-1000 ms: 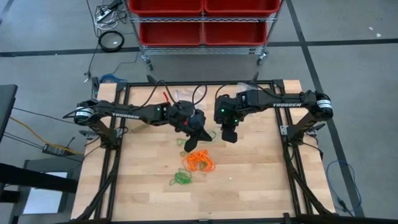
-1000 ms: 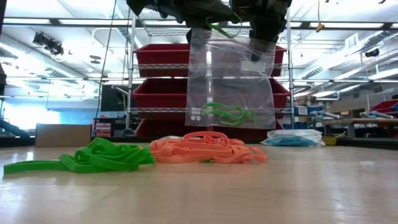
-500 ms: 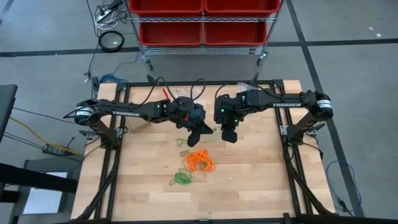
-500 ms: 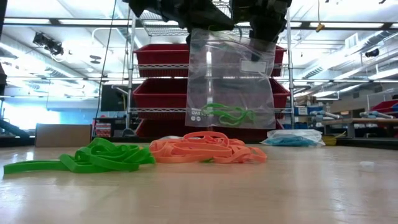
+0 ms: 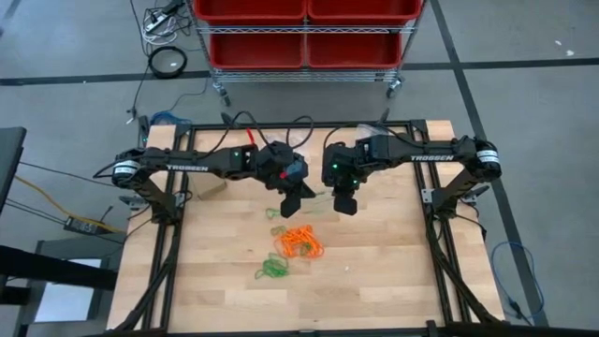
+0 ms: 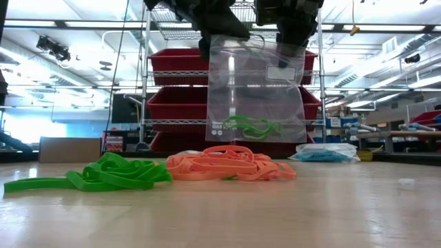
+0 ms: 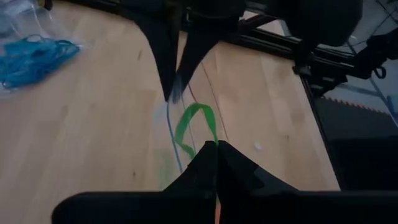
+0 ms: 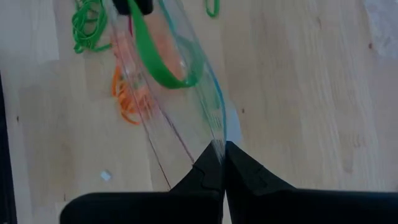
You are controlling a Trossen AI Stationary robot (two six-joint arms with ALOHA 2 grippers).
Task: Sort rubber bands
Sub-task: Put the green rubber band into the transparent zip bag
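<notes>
Bagging green bands: right gripper (image 8: 219,149) pinching clear bag (image 6: 255,96) rim; left gripper (image 7: 214,149) pinching green band (image 7: 189,124) at mouth. Next: release inside.

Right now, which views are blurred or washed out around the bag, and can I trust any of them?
Low view: sharp on the clear bag and green bands inside it; ceiling lights glare behind. Left wrist view: dim, left gripper soft-edged. Right wrist view: right gripper soft-edged, the bag streaky. High view: even light, the bag barely visible.
</notes>
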